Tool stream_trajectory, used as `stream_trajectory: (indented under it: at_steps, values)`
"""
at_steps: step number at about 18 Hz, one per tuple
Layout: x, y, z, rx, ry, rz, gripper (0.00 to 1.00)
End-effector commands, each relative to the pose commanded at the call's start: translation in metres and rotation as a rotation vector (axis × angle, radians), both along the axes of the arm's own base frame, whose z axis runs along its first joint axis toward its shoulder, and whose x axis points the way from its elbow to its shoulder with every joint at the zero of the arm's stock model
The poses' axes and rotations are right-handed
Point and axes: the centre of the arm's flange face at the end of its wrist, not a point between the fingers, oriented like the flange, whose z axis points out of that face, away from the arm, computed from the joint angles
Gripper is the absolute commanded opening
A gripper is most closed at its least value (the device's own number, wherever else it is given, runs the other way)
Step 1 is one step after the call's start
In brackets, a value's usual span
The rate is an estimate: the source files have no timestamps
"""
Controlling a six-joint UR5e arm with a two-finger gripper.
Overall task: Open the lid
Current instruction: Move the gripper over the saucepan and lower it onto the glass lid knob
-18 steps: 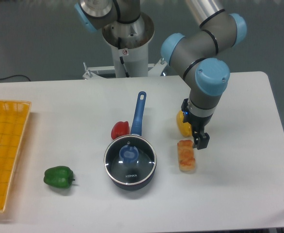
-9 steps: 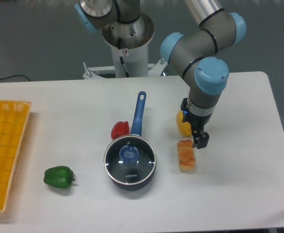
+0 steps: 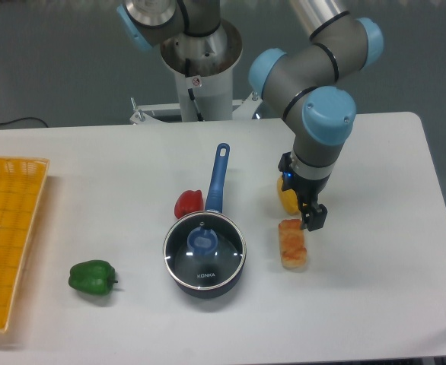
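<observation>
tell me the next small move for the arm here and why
Probably shift the gripper left, toward the blue knob of the round clear glass lid. The lid sits closed on the dark blue long-handled saucepan, while the gripper hangs off to its right, above the orange bread-like piece.

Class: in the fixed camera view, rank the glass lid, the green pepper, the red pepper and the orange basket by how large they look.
1. Orange woven basket, though cut off by the frame
2. Round clear glass lid with blue knob
3. Green bell pepper
4. Red pepper, partly hidden behind the pan

Blue-knobbed lid [image 3: 204,249] — green pepper [image 3: 92,277].
</observation>
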Motion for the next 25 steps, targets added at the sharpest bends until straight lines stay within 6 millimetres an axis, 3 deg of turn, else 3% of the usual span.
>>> stream_trajectory:
  at_steps: [5, 9, 13, 15, 17, 20, 25]
  values:
    - [0.024, 0.029, 0.008, 0.016, -0.008, 0.089, 1.0]
    - [0.052, 0.054, 0.002, 0.018, -0.058, 0.369, 1.0]
    - [0.072, 0.08, 0.037, 0.05, 0.001, 0.417, 1.0]
    - [0.088, 0.088, 0.04, 0.048, 0.002, 0.419, 1.0]
    - [0.09, 0.087, 0.032, 0.035, -0.016, 0.475, 1.0]
    - [0.095, 0.085, 0.004, -0.01, -0.048, 0.636, 1.0]
    - [0.109, 0.108, -0.017, -0.024, -0.09, 0.839, 1.0]
